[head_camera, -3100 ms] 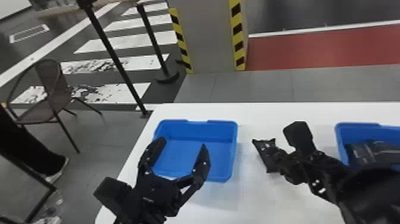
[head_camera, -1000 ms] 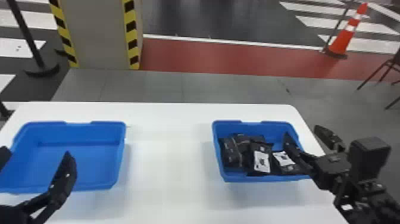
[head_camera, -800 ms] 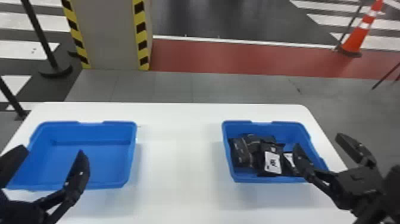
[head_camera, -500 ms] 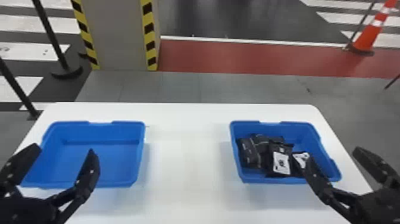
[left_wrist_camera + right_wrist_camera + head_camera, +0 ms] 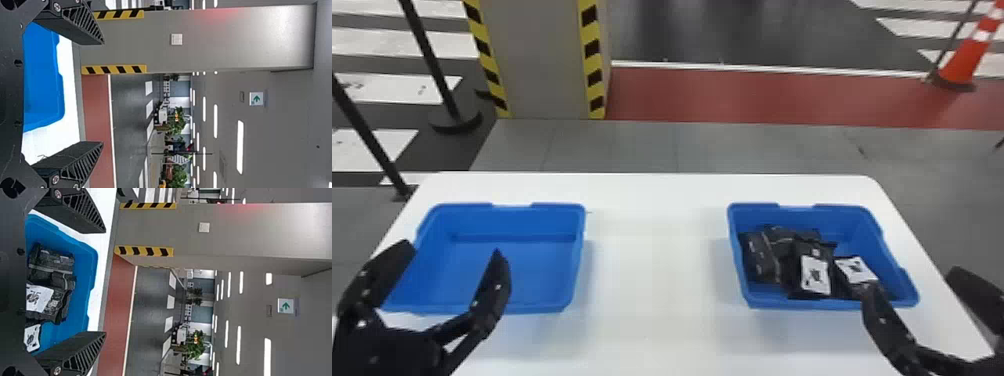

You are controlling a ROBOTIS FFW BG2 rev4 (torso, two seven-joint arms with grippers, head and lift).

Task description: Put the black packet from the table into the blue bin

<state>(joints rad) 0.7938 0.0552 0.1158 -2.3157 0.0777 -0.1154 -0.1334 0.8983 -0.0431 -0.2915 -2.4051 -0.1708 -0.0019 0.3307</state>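
three black packets are in the blue plastic bin on the right of the white desk: a plain dark one, a white-labelled middle packet with its long axis running from far side to near, and a second labelled packet slanting toward the bin's near right corner; which one the task means cannot be told

the right arm is clearly the nearer, its black two-fingered right gripper having wide-open jaws with nothing between them; the packets lie to the left of that opening, and its inner side is well above the slanting packet, not touching it

the left gripper, also with jaws spread wide and holding nothing, is over by the other blue bin, well apart from the packets

the placing looks done, so the next move probably calls for just staying still, the right jaws being already lifted well clear
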